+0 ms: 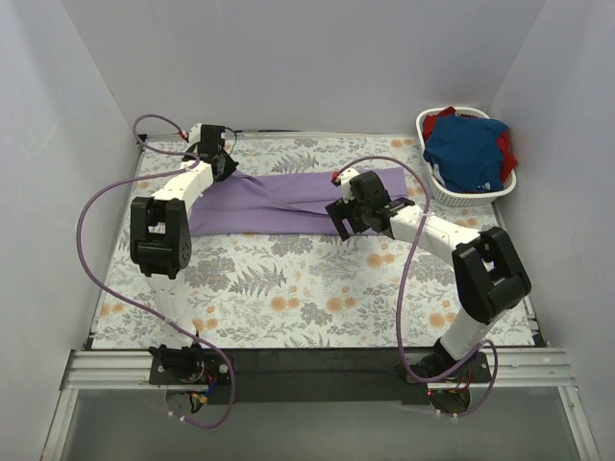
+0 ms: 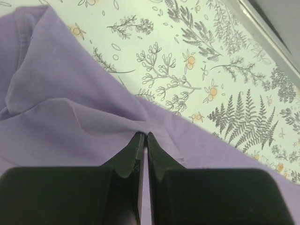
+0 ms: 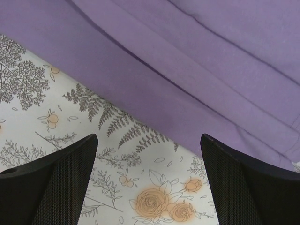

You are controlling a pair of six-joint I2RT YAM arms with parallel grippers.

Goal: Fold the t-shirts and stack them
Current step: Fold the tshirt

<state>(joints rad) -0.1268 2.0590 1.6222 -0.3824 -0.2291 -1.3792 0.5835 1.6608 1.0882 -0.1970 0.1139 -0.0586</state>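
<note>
The lavender t-shirt (image 1: 288, 197) lies stretched in a long band across the far half of the table. My left gripper (image 1: 225, 165) is at its far-left end, and the left wrist view shows it (image 2: 143, 136) shut on a pinched ridge of the lavender cloth (image 2: 61, 108). My right gripper (image 1: 344, 215) is open over the shirt's near edge, right of middle. In the right wrist view its fingers (image 3: 61, 183) straddle bare tablecloth just short of the lavender hem (image 3: 187, 56). The royal-blue t-shirt (image 1: 466, 154) and the red t-shirt (image 1: 440, 119) are bundled in the basket.
A white plastic laundry basket (image 1: 473, 198) stands at the back right corner. The table is covered by a floral cloth (image 1: 307, 288). Grey walls close in the left, back and right sides. Purple cables loop off both arms.
</note>
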